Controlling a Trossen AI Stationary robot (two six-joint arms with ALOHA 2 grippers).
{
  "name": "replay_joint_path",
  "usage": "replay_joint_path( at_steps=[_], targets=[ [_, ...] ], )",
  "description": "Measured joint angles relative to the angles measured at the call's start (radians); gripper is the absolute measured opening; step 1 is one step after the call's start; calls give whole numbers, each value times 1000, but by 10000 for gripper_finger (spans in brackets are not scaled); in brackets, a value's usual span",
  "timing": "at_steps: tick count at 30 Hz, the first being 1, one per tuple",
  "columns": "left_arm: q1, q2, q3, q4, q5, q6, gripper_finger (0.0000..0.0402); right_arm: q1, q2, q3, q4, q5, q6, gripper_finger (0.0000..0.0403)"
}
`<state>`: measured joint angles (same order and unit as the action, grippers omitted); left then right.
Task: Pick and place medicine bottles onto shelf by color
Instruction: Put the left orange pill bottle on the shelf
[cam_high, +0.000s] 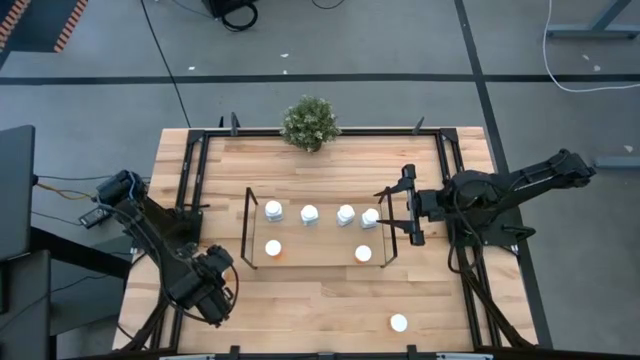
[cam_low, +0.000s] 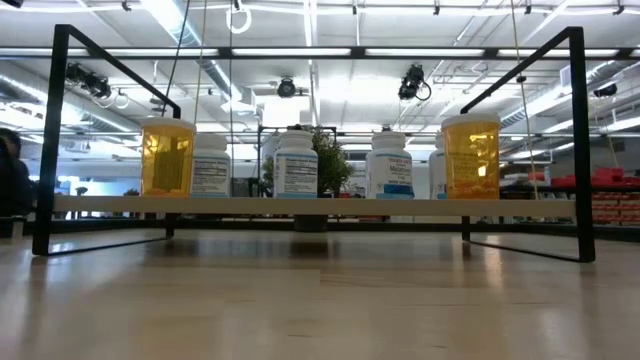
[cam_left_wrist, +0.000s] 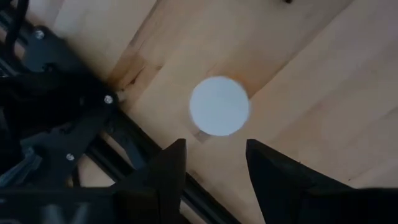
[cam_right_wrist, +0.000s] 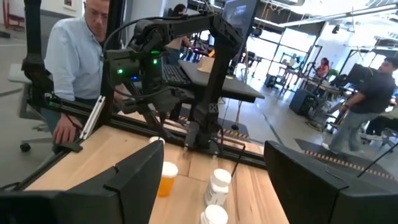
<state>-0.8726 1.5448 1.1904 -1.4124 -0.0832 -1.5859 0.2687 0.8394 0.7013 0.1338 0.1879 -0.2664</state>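
Observation:
The shelf (cam_high: 247, 228) stands mid-table. On its deck are four whitish medicine bottles in the far row, e.g. (cam_high: 309, 214), and two orange ones in the near row (cam_high: 273, 248) (cam_high: 363, 254); the low view shows them upright, orange (cam_low: 167, 157) and whitish (cam_low: 296, 165). Another bottle (cam_high: 399, 322) stands on the table near the front edge. My left gripper (cam_left_wrist: 214, 146) is open above one more bottle's white cap (cam_left_wrist: 219, 106), hidden under the arm in the high view. My right gripper (cam_high: 405, 212) hovers open at the shelf's right end, facing the bottles (cam_right_wrist: 217, 186).
A small potted plant (cam_high: 310, 122) sits at the table's far edge. Black frame rails (cam_high: 190, 170) run along the table's left and right sides, one (cam_left_wrist: 143, 146) close beside the bottle under my left gripper. A person (cam_right_wrist: 78, 56) sits beyond the table's left side, hand on the edge.

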Motion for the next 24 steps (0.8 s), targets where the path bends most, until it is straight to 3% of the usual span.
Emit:
replay_joint_path(
  at_steps=[7,11,14,19,24],
  targets=[
    [1,0,0,-6,-5,-36,244,0,0,0,-12,1,29,284],
    [4,0,-6,-12,-71,-47,295,0,0,0,-13,1,32,284],
    [21,0,-45,12,-50,-52,318,0,0,0,-13,1,32,284],
    [58,-2,-161,148,40,32,321,0,0,0,-14,1,32,284],
    [83,-4,-203,200,40,86,309,0,0,0,-28,1,31,284]
  ],
)
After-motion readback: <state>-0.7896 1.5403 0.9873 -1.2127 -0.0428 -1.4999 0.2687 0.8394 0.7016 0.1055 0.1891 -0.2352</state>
